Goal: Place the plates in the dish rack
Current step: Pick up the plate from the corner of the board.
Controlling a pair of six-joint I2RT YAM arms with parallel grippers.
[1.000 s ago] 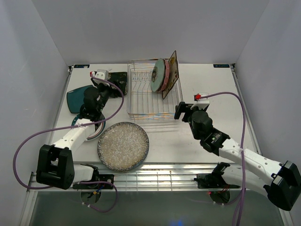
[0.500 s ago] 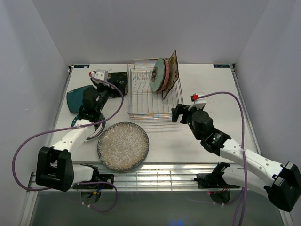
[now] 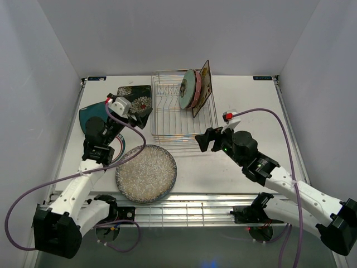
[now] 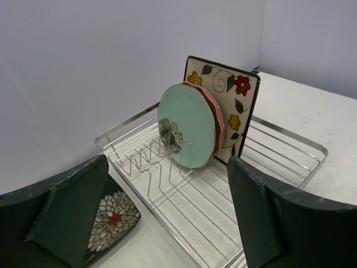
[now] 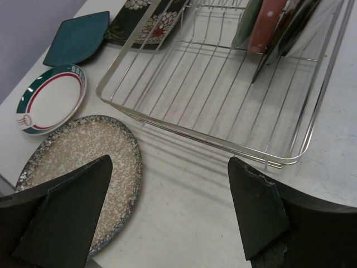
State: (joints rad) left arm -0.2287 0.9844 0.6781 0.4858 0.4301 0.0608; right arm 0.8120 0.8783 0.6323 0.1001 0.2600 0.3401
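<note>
Right wrist view shows our right tool (image 5: 170, 164) spread wide, empty, above the tabletop (image 5: 184, 212), near the grey speckled plate (image 5: 83, 156) and the dish rack (image 5: 184, 129). Our left tool (image 4: 167, 167) gapes too, facing the mint green floral plate (image 4: 187, 131) upright in the rack. We judge the speckled plate risky: lying flat, it may skid away under our tool or knock the rack.

The dish rack (image 3: 177, 114) is bright, shiny silver metal wire. The large speckled plate (image 3: 146, 173) looks like glazed ceramic with a grainy grey pattern. The mint green plate (image 4: 187, 125) is smooth and softly glossy. The surface (image 3: 245, 100) is plain matt white. The fingers (image 5: 254, 215) of the right gripper (image 5: 168, 162) look like matt dark plastic, rough at the edges.
</note>
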